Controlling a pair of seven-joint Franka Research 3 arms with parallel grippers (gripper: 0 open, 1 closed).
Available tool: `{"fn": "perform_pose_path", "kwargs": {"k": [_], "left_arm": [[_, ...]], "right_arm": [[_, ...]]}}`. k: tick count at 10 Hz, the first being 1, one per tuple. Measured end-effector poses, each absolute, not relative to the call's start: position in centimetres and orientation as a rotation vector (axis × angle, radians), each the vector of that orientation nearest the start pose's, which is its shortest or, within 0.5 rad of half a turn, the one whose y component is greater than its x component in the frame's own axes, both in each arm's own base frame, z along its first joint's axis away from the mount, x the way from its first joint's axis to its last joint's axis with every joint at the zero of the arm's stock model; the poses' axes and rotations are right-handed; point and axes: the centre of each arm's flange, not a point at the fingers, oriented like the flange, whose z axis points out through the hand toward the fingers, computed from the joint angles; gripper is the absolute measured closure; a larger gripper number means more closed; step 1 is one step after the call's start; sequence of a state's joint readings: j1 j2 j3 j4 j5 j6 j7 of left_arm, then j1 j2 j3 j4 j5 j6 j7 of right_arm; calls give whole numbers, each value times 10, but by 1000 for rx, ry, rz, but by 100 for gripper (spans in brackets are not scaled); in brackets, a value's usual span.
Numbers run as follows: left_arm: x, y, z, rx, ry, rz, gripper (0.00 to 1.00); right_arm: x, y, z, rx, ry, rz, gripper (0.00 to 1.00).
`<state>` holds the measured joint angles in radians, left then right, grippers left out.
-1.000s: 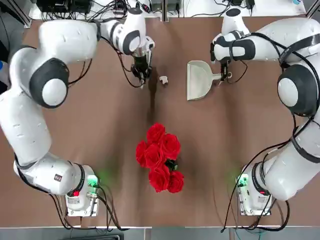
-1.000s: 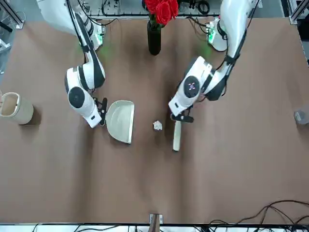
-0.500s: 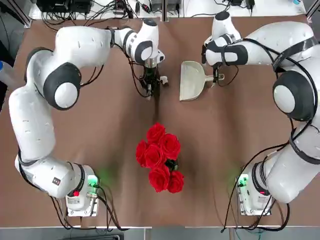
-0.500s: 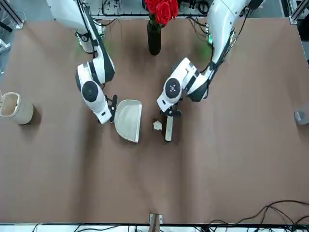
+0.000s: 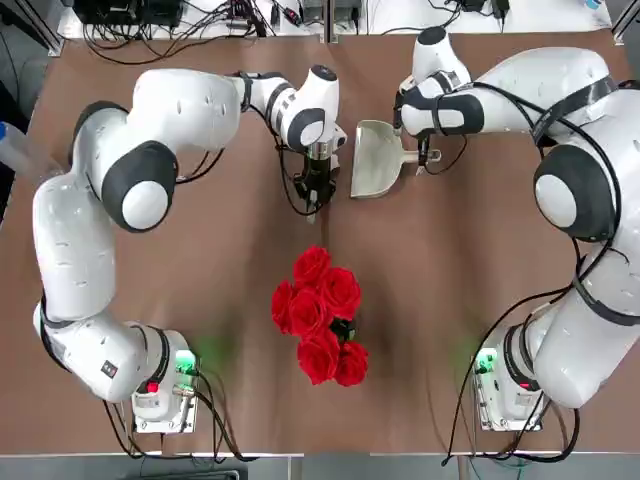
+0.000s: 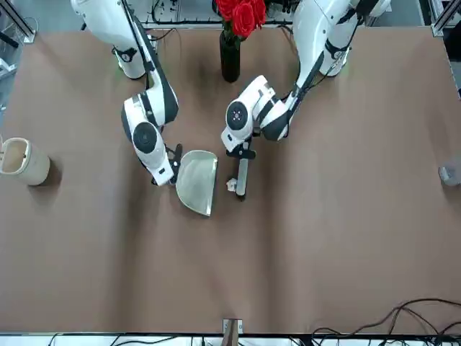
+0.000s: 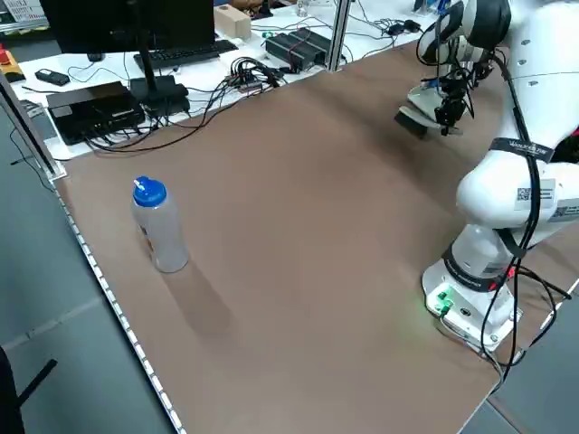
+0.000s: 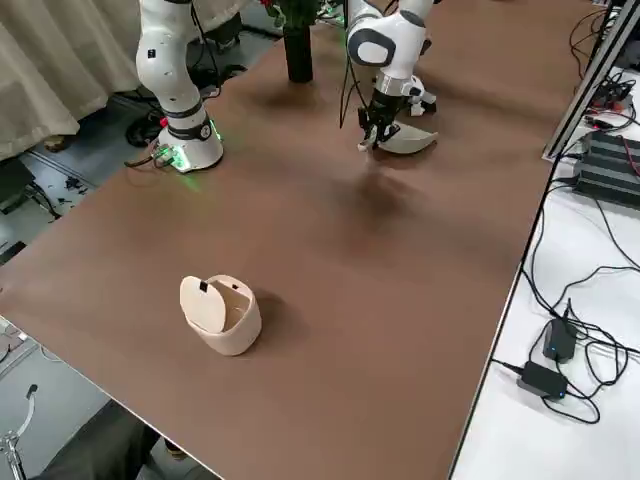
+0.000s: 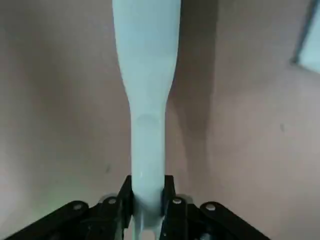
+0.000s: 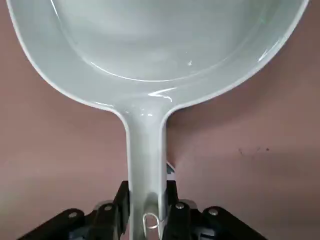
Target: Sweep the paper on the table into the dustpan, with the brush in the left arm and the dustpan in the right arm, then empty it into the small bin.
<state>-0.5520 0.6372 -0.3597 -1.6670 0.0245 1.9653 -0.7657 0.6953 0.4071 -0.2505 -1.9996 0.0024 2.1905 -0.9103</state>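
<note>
rn l claw (image 6: pixel 243 150) grips slim pale brush (image 6: pixel 243 176), r claw (image 6: pixel 175 164) grips pale grey-green dustpan (image 6: pixel 197 182), empty-handed neither

Most of the brush (image 5: pixel 335 163) is hidden under the left arm (image 5: pixel 240 115) from overhead. Left wrist view cuts its far end off, and right wrist view crops the dustpan (image 10: pixel 150 55) too.

Seen from the robot's side, the brown bench (image 6: pixel 324 252) carries a dark vase (image 6: pixel 230 59) of red roses (image 5: pixel 318 320) near the middle, a paper wad (image 6: pixel 231 185) farther off, a cream bin (image 8: pixel 238 325) at right and a blue-capped bottle (image 7: pixel 161 231) at left.
</note>
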Motion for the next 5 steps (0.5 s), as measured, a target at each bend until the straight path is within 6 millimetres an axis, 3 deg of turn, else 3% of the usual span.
{"fn": "perform_pose_path", "kwargs": {"k": [2,5], "left_arm": [[423,-504,241,-3027,162,507,73],[410,-531,247,-3044,192,485,73]], "right_arm": [[527,265,242,-2478,-1991,348,67],[527,266,241,-2480,-1988,351,67]]}}
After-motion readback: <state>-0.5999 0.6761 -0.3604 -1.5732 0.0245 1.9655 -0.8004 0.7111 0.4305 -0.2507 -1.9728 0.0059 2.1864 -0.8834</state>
